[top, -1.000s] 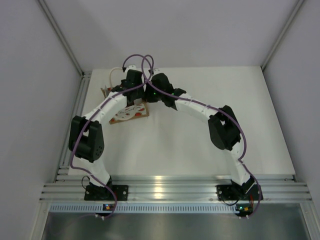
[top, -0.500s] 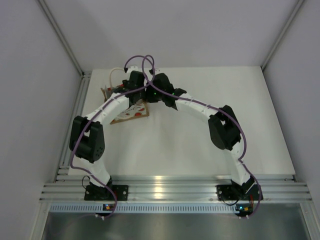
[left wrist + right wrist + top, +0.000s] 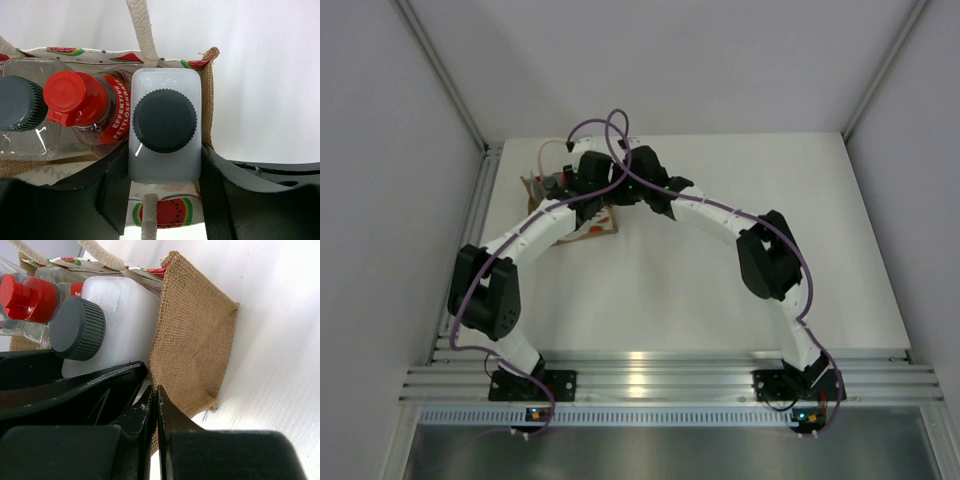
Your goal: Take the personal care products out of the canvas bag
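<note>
In the left wrist view the canvas bag [image 3: 209, 95] stands open, with watermelon-print sides and a rope handle [image 3: 142, 30]. My left gripper [image 3: 165, 167] reaches into it from above, shut on a white bottle [image 3: 165, 150] with a dark round cap. Beside this bottle are a red-capped bottle [image 3: 75, 97] with a red label and another dark cap [image 3: 15, 102]. My right gripper [image 3: 156, 395] is shut on the bag's burlap end wall [image 3: 195, 340] at its top edge. From above, both wrists cover most of the bag [image 3: 597, 226]. No fourth product shows.
The bag sits at the far left of the white table [image 3: 740, 230], close to the left rail [image 3: 470, 240]. Both arms arch inward over the table and meet above the bag, their purple cables looping overhead.
The left wrist has shifted right and down over the bag, and its elbow has swung left toward the rail. Less of the bag shows. The right arm has hardly moved.
</note>
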Action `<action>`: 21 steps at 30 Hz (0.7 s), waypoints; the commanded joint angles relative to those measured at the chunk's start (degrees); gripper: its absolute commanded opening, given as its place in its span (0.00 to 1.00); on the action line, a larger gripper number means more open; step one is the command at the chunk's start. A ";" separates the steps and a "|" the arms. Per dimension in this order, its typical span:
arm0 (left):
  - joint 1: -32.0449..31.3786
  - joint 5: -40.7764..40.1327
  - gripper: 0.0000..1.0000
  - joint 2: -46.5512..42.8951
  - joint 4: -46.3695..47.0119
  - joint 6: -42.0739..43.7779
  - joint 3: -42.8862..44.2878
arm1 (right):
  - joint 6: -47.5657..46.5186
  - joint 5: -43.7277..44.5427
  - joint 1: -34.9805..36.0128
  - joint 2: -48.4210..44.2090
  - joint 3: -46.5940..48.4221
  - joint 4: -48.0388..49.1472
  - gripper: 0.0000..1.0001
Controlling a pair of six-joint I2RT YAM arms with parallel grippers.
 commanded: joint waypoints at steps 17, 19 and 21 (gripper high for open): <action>-2.94 -0.99 0.00 -13.65 11.66 2.10 2.93 | 1.85 -1.74 -0.99 2.32 -0.64 -0.67 0.00; -2.94 -0.98 0.00 -14.18 11.66 2.28 2.67 | 2.02 -1.91 -1.17 2.59 -0.37 -0.67 0.00; -2.94 -1.07 0.00 -14.53 11.58 2.36 2.50 | 2.02 -1.91 -1.26 2.85 -0.20 -0.67 0.00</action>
